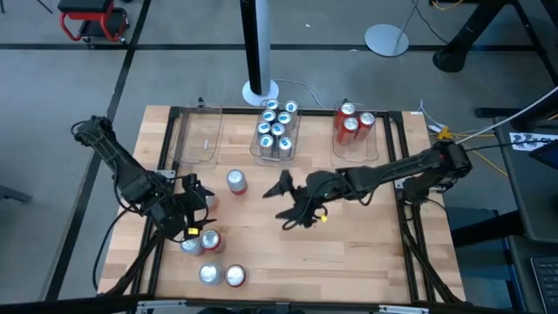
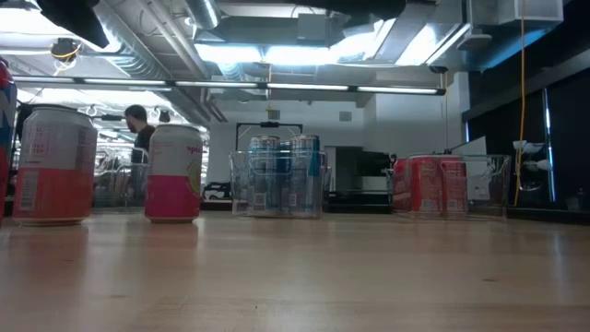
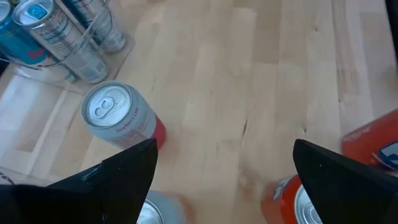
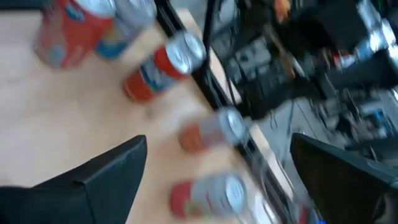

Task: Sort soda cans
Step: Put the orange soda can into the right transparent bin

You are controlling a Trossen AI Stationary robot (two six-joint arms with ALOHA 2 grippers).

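Soda cans all stand upright, long axes vertical, silver tops up. Blue-and-white cans (image 1: 275, 129) fill the middle bin (image 1: 297, 139) at 12 o'clock on the table (image 1: 366, 253); red cans (image 1: 353, 122) sit in the bin at 1 o'clock. One loose can (image 1: 235, 180) stands mid-table, four more cans (image 1: 212, 258) near 7 o'clock. Left hand (image 1: 193, 202) hangs released beside these. Right hand (image 1: 290, 202) is spread empty over centre.
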